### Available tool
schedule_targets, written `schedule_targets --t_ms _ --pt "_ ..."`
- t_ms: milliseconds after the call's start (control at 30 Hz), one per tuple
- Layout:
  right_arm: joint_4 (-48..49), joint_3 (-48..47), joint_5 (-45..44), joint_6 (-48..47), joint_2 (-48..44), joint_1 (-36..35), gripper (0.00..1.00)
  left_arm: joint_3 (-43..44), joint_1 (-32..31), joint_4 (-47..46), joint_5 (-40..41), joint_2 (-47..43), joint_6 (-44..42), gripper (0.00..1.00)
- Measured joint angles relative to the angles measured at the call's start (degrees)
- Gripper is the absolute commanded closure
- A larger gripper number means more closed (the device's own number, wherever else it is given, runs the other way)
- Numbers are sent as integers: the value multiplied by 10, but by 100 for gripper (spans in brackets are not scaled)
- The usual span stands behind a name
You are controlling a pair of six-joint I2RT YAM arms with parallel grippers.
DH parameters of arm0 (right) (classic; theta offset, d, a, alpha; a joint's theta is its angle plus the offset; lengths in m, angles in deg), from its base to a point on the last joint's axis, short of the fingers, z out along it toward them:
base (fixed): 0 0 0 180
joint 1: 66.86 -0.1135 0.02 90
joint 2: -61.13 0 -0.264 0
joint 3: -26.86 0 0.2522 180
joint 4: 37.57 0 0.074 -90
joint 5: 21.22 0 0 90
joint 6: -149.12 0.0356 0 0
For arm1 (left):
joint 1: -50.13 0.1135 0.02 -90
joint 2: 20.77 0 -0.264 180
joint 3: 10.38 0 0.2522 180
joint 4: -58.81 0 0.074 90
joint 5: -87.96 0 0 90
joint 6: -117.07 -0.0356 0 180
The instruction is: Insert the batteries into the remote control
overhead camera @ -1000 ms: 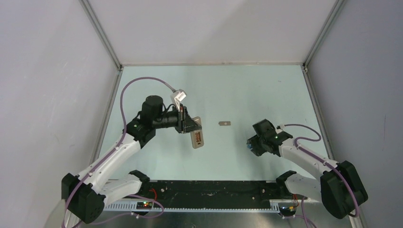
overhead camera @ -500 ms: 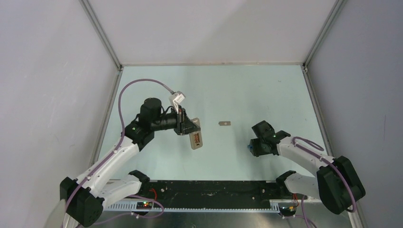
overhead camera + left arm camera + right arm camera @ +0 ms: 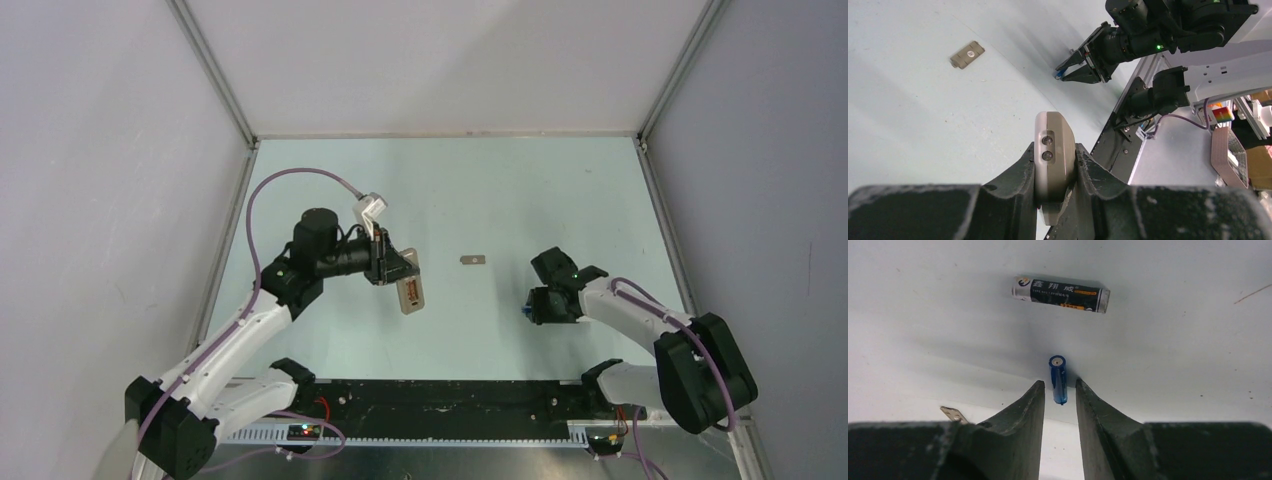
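Blue battery [image 3: 1058, 374] lies on the surface [image 3: 1198, 340] between the slightly parted tips of the right end effector [image 3: 1059, 385], ungripped; the black battery [image 3: 1060, 293] lies just beyond. The left end effector [image 3: 1055, 150] clenches the remote control [image 3: 1053, 129].

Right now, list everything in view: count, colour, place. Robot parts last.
remote control: one, pale grey with tan back, clamped in the left end effector.
blue battery: one, bright blue, on the table between the right end effector's fingers, narrow gaps either side.
black battery: one, black with silvery ends, lying on the table just beyond the blue one.
small flat plate: one, grey, on the table between the arms.
table: one, pale blue-green.
left end effector: one, black, shut on the remote.
right end effector: one, black, open around the blue battery.
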Motion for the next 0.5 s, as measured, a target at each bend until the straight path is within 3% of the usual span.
schedule_targets --t_ms 500 --pt "-85 -46 -5 -48 42 59 62 0 10 0 9 0 2 100"
